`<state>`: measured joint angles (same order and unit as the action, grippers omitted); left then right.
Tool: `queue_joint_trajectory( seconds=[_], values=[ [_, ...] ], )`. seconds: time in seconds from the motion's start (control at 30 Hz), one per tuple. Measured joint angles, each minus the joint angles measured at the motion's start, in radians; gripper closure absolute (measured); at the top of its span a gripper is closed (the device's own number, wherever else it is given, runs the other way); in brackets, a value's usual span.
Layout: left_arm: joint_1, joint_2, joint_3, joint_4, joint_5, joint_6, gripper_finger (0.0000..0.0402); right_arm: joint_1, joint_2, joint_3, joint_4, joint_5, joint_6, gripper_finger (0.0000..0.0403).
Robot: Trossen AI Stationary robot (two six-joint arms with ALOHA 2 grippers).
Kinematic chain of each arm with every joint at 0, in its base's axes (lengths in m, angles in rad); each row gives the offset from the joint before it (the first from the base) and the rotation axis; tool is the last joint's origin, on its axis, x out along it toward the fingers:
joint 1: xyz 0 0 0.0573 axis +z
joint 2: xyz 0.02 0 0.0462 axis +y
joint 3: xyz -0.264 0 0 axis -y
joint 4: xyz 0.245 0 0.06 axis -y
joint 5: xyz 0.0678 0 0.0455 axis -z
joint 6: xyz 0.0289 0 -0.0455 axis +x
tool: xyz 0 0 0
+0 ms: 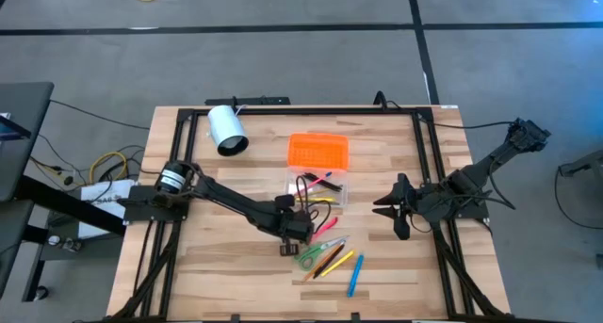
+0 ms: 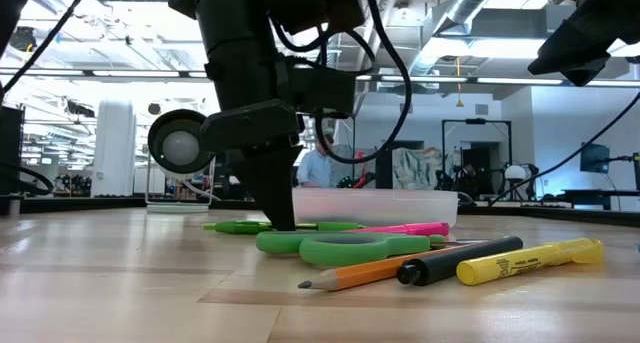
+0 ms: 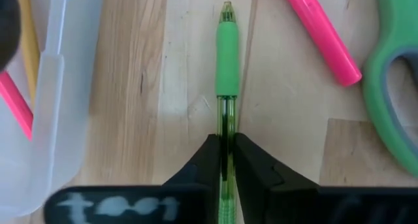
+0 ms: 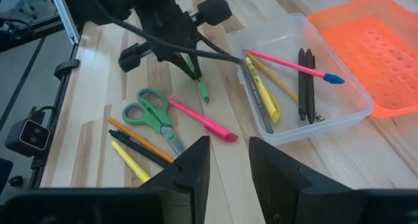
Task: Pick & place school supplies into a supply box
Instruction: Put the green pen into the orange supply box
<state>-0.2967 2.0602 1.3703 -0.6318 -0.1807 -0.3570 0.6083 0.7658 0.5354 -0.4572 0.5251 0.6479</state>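
My left gripper [image 3: 225, 142] points down near the table's middle, shut on a green pen [image 3: 226, 61] that lies flat on the wood beside the clear supply box [image 4: 307, 87]. The box's orange lid [image 1: 317, 151] lies open behind it, toward the far edge. Inside the box are a pink pencil, a yellow marker and dark pens. Green-handled scissors [image 1: 309, 258], a pink marker [image 4: 199, 119], an orange pencil, a black pen, a yellow highlighter [image 2: 530, 261] and a blue pen [image 1: 355, 274] lie loose on the table. My right gripper [image 1: 386, 212] hangs open to the right of the box. My left gripper pinches the green pen's clear barrel [image 3: 226, 116], just behind the green rubber grip, between its two fingers. The fingers [image 2: 283, 218] come from above, pointing down, and stand on either side of the pen. The pen lies flat on the table.
A white cylinder [image 1: 226, 130] is held up on a stand near the far left corner. The black frame rails [image 1: 429, 153] run along the table's edges. Bare wood shows on the near left part of the table.
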Motion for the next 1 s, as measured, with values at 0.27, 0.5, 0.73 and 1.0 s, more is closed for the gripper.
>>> queue_joint_trajectory(
  seconds=[0.27,0.5,0.73,1.0],
  values=[
    [-0.006,0.009,0.073,-0.039,0.008,0.013,0.0375,0.000,0.000,0.000,-0.002,0.000,0.000,0.0303],
    [-0.019,0.007,0.079,-0.040,0.008,0.011,0.0391,0.000,0.000,0.000,-0.002,0.000,0.000,0.0303],
    [-0.037,0.005,0.081,-0.039,-0.004,-0.010,0.0377,0.000,0.000,0.000,-0.002,0.000,0.000,0.0303],
    [-0.040,0.003,0.082,-0.035,-0.012,-0.027,0.0385,0.000,0.000,0.000,-0.001,0.000,0.000,0.0303]
  ],
)
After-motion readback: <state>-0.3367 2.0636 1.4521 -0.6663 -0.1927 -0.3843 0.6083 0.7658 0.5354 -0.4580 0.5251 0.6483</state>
